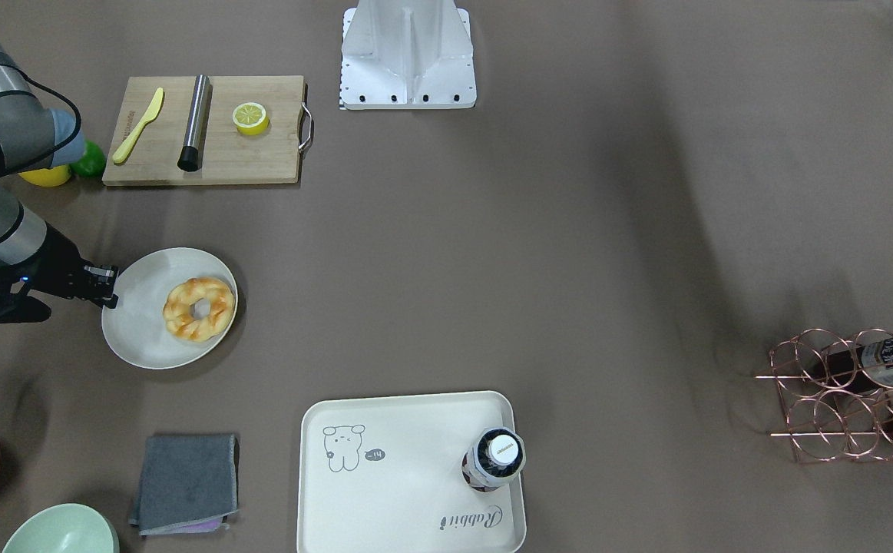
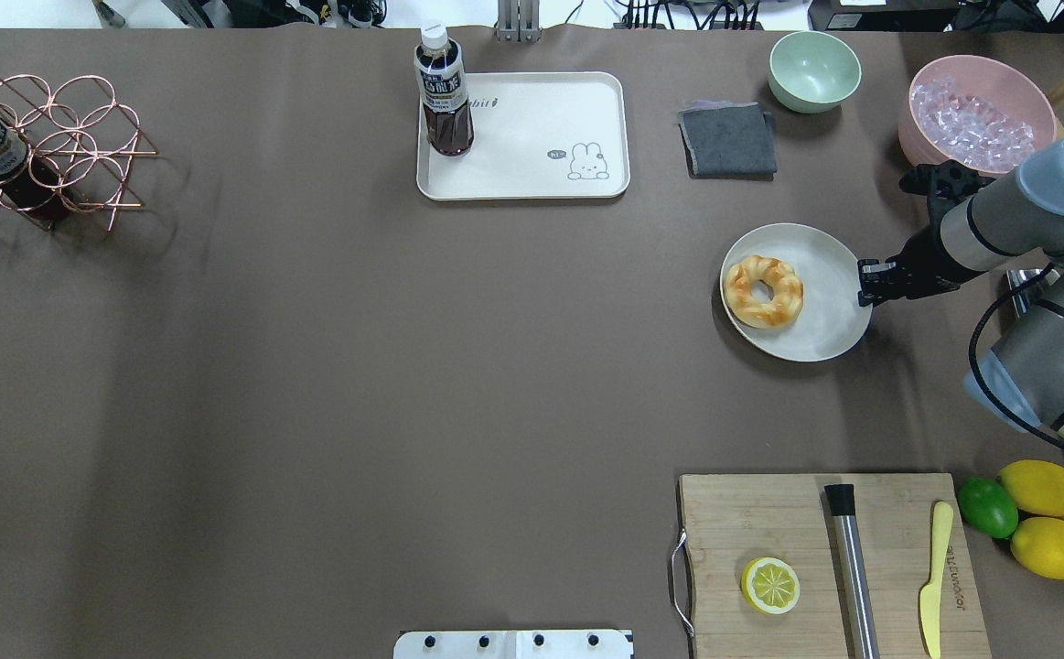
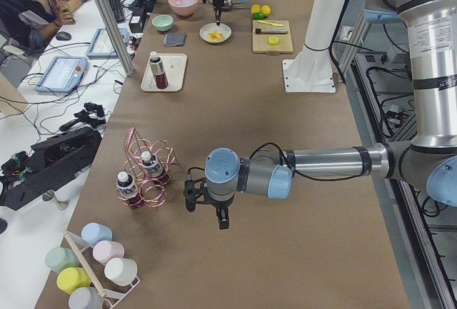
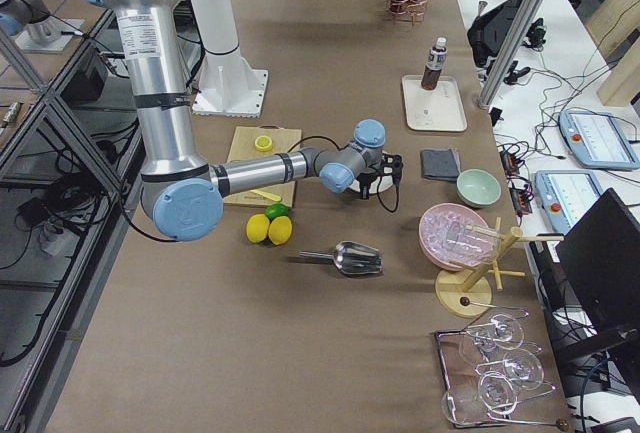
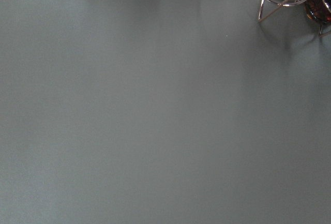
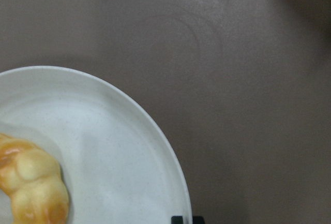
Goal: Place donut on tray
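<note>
The golden-brown twisted donut (image 1: 199, 308) lies on a round off-white plate (image 1: 139, 307); the pair shows in the overhead view as donut (image 2: 763, 290) and plate (image 2: 829, 311). My right gripper (image 1: 110, 288) points down over the plate's rim, beside the donut and apart from it, and looks shut on the rim. Its wrist view shows the plate (image 6: 119, 146) and part of the donut (image 6: 31, 182). The cream tray (image 1: 400, 491) with the rabbit drawing holds a dark drink bottle (image 1: 494, 459). My left gripper (image 3: 220, 216) hovers near the copper rack; I cannot tell its state.
A wooden cutting board (image 2: 733, 522) holds a halved lemon (image 2: 770, 585), a steel cylinder (image 2: 852, 558) and a yellow knife (image 2: 932, 577). A grey cloth (image 2: 728, 139), green bowl (image 2: 813, 69) and pink ice bowl (image 2: 975, 114) lie beyond the plate. A copper bottle rack (image 2: 47, 146) stands far left.
</note>
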You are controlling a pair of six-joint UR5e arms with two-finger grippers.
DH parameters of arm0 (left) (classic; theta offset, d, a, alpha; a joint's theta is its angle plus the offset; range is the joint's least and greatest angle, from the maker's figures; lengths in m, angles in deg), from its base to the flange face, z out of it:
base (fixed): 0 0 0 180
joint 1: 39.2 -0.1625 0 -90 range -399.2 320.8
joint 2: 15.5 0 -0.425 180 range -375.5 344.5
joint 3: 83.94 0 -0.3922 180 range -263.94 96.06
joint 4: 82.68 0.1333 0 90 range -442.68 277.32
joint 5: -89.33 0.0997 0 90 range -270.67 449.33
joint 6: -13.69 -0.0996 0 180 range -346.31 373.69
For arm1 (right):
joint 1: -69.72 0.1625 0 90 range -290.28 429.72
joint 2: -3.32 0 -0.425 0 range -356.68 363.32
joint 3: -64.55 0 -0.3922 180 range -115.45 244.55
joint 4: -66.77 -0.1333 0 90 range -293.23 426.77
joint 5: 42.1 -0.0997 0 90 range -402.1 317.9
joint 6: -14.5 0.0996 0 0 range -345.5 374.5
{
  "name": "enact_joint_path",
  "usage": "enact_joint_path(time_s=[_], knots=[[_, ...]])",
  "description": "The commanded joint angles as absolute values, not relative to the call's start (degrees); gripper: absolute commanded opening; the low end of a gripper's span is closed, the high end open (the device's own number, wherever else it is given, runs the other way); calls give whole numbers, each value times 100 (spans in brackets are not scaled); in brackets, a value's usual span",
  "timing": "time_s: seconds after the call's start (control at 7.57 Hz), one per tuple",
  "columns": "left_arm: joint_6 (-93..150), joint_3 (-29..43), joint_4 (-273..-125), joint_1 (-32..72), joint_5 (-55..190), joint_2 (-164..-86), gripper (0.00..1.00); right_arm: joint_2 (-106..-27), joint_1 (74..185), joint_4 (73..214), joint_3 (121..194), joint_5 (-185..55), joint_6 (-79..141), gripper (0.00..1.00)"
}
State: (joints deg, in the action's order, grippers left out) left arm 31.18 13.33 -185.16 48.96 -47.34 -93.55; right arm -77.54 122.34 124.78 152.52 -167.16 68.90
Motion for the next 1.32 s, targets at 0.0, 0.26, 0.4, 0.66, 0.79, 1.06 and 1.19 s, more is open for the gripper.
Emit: enact_joint_path(time_s=[0.0, 0.26, 0.4, 0.66, 0.79, 1.06, 1.19], knots=[[3118, 1344, -18516, 4904, -4734, -9354, 98, -7754, 12202, 12478, 15244, -16708, 6890, 0], [3118, 1344, -18516, 4913, -4734, -9346, 98, -7719, 12210, 12478, 15375, -16726, 6925, 0], [3118, 1344, -18516, 4913, -4734, -9346, 98, -7666, 12219, 12478, 15471, -16752, 7134, 0], [3126, 1336, -18508, 4904, -4734, -9346, 98, -7605, 12289, 12496, 15691, -16779, 7364, 0], [3126, 1336, -18516, 4904, -4734, -9346, 98, -7352, 12290, 12548, 15674, -16770, 7757, 0], [3135, 1336, -18508, 4904, -4734, -9346, 98, -6773, 12281, 12653, 15473, -16726, 9054, 0], [3135, 1336, -18508, 4904, -4734, -9328, 98, -6326, 12263, 12993, 15289, -16709, 9340, 0]])
